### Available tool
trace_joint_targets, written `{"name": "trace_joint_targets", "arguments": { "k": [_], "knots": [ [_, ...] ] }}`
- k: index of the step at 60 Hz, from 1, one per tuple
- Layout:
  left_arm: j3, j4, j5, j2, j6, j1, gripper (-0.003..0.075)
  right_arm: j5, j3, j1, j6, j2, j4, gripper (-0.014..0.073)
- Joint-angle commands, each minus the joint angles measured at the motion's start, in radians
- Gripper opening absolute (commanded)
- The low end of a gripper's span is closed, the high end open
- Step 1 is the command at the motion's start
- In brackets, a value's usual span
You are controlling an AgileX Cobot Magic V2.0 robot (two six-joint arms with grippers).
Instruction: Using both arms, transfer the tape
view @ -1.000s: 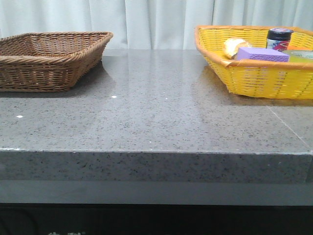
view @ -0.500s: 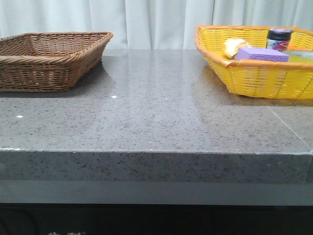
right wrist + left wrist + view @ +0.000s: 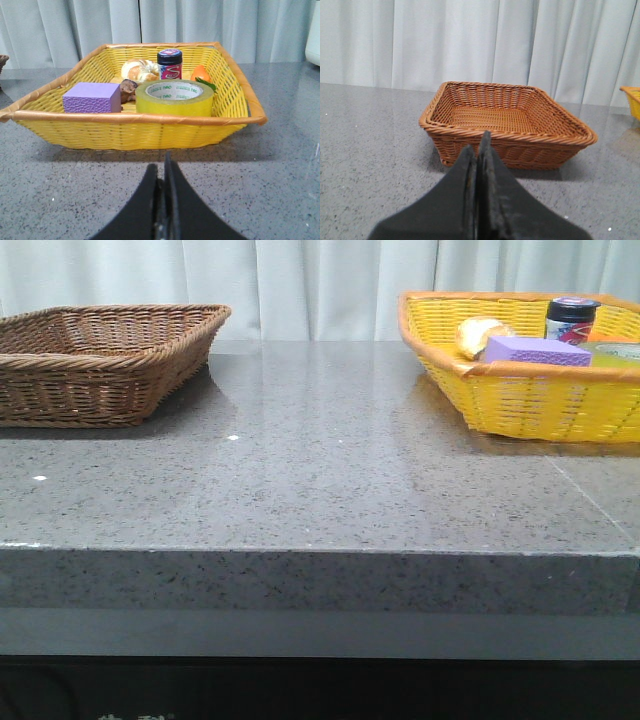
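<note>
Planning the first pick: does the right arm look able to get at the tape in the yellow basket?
Probably yes. The tape lies flat, top exposed, nothing on it. But the right gripper is shut and outside the yellow basket, whose near wall it must clear.

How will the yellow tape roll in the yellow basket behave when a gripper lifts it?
The tape lies flat on its side, so it probably will not roll while resting. It looks thick and tightly wound, so likely stiff and fairly heavy for its size. Its glossy outer surface may be slippery; gripping through the open core seems safer.
</note>
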State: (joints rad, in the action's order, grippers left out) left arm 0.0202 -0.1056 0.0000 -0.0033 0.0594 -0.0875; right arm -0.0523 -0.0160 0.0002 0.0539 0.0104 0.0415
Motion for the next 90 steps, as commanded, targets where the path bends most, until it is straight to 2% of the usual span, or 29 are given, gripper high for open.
{"name": "trace_joint_targets", "arguments": {
  "k": [1,19,28,38,51,70,79,82,85,90],
  "knots": [
    [0.107,-0.016,-0.053,-0.016,-0.010,0.002,-0.0020,0.052,0.086,0.001,-0.008,0.022,-0.010,-0.0067],
    [0.459,-0.014,0.200,0.065,-0.010,0.002,-0.0020,-0.140,0.384,0.001,-0.008,-0.009,-0.011,-0.0067],
    [0.657,-0.014,0.348,0.201,-0.010,0.002,-0.0020,-0.243,0.544,0.001,-0.008,-0.111,-0.011,-0.0067],
    [0.828,-0.014,0.530,0.376,-0.010,0.002,-0.0020,-0.437,0.713,0.001,-0.008,-0.277,-0.011,-0.0067],
    [0.831,-0.036,0.570,0.529,-0.010,0.002,-0.0020,-0.594,0.750,0.001,-0.008,-0.457,-0.011,-0.0067],
    [0.785,-0.042,0.562,0.681,-0.010,0.002,-0.0020,-0.597,0.722,0.001,-0.008,-0.622,-0.011,-0.0067],
    [0.785,0.008,0.562,0.725,0.001,0.002,-0.0017,-0.594,0.722,0.001,-0.008,-0.672,-0.016,-0.0061],
    [0.785,0.025,0.559,0.734,0.001,0.002,0.0008,-0.593,0.722,0.001,-0.009,-0.684,-0.021,-0.0035],
    [0.785,0.039,0.556,0.733,0.001,0.002,0.0069,-0.593,0.722,0.001,-0.009,-0.694,-0.025,0.0029],
    [0.785,0.041,0.546,0.733,0.001,0.002,0.0271,-0.593,0.722,0.001,-0.009,-0.705,-0.027,0.0236]
  ]
}}
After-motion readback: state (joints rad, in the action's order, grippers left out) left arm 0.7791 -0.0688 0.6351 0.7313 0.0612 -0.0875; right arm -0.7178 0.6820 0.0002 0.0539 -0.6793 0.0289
